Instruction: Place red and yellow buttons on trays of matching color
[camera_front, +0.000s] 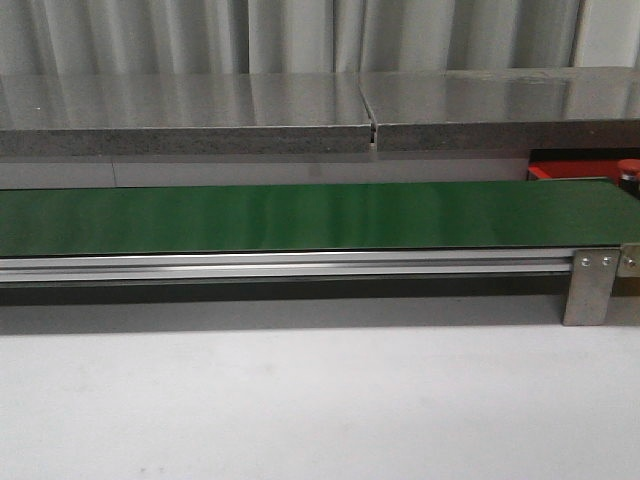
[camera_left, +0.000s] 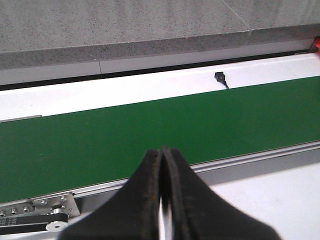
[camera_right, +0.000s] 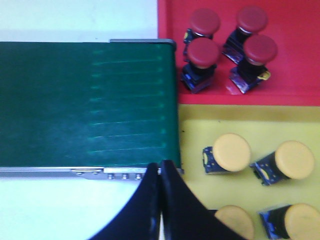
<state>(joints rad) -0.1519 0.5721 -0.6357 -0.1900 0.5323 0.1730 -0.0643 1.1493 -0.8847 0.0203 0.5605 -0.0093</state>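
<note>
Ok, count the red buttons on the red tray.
4, all on the red tray: two behind, two in front. Others may lie outside the view.

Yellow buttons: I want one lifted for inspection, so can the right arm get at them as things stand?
Probably yes. The yellow buttons lie uncovered in the yellow tray just past the right gripper, nothing between, though its fingers are shut.

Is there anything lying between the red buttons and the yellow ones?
No loose item. In the right wrist view, only tray rims lie between: the red tray holds the red buttons, and the yellow tray beside it holds the yellow buttons.
</note>
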